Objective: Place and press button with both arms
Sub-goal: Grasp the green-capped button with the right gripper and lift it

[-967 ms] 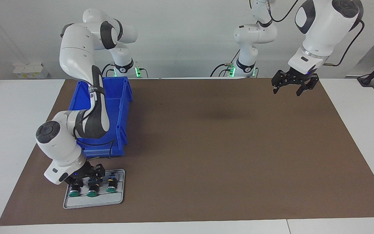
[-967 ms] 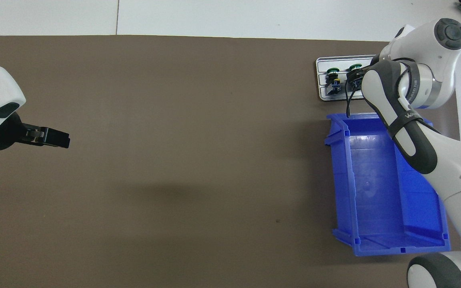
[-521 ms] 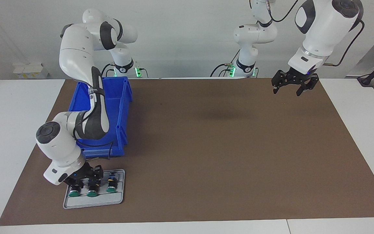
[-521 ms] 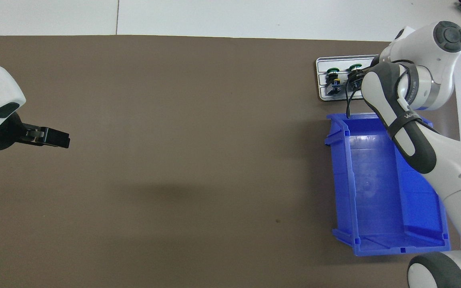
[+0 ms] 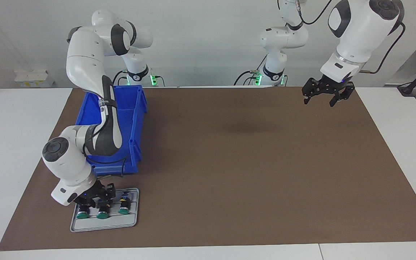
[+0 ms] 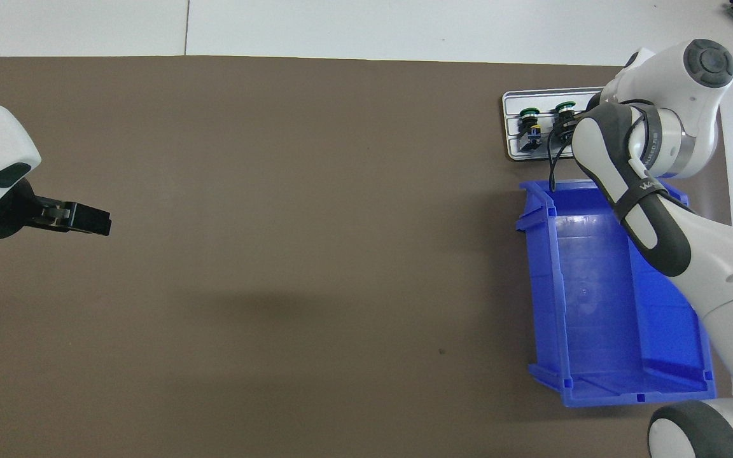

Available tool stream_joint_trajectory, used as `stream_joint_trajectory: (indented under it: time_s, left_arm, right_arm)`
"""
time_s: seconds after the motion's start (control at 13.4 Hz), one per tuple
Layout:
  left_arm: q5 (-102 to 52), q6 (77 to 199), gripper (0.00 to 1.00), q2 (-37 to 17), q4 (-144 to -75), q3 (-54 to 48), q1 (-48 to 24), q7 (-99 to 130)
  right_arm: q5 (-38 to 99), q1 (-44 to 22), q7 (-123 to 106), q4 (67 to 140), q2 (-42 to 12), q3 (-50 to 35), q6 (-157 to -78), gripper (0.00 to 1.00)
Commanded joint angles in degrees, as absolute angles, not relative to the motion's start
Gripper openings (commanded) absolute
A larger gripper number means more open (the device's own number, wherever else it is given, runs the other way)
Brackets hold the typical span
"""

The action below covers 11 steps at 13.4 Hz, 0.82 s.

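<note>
Three green-capped buttons lie in a row on a grey tray (image 5: 103, 224): one (image 5: 82, 213) at the right arm's end, a middle one (image 5: 102, 213), and a third (image 5: 124, 208). My right gripper (image 5: 95, 198) is down low on the tray over the first two, and its black body merges with theirs. In the overhead view two buttons (image 6: 529, 115) (image 6: 564, 107) show on the tray (image 6: 511, 102); the right arm hides the third. My left gripper (image 5: 320, 99) hangs open and empty over the mat at the left arm's end, where the arm waits; it also shows in the overhead view (image 6: 83, 219).
An empty blue bin (image 5: 135, 119) stands on the brown mat just nearer to the robots than the tray, and the right arm reaches over it. It also shows in the overhead view (image 6: 589, 299). White table borders the mat.
The right arm's wrist and gripper have shifted slightly over the tray, toward the robots. The buttons and the left arm have not moved.
</note>
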<state>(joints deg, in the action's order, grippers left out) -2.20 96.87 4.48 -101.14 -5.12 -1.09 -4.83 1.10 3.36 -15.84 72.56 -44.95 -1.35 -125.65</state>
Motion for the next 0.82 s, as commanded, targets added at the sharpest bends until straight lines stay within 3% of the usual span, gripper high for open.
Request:
stream_joint_trajectory:
  time_s: [0.0, 0.37, 0.74]
  left_arm:
    - [-1.9, 97.9, 1.0, 5.7, -102.7, -5.4, -0.6, -5.2]
    - [-1.9, 97.9, 1.0, 5.7, -102.7, -5.4, -0.6, -5.2]
    - [-1.9, 97.9, 1.0, 5.7, -102.8, -5.4, -0.6, -5.2]
  right_arm:
    - [1.7, 3.9, -15.3, 73.8, -44.3, -2.3, -127.8, 0.0]
    - [1.7, 3.3, -8.0, 75.7, -37.5, -2.2, -126.5, 0.0]
    - [1.1, -2.5, 21.1, 80.5, -29.9, -2.1, -123.1, 0.0]
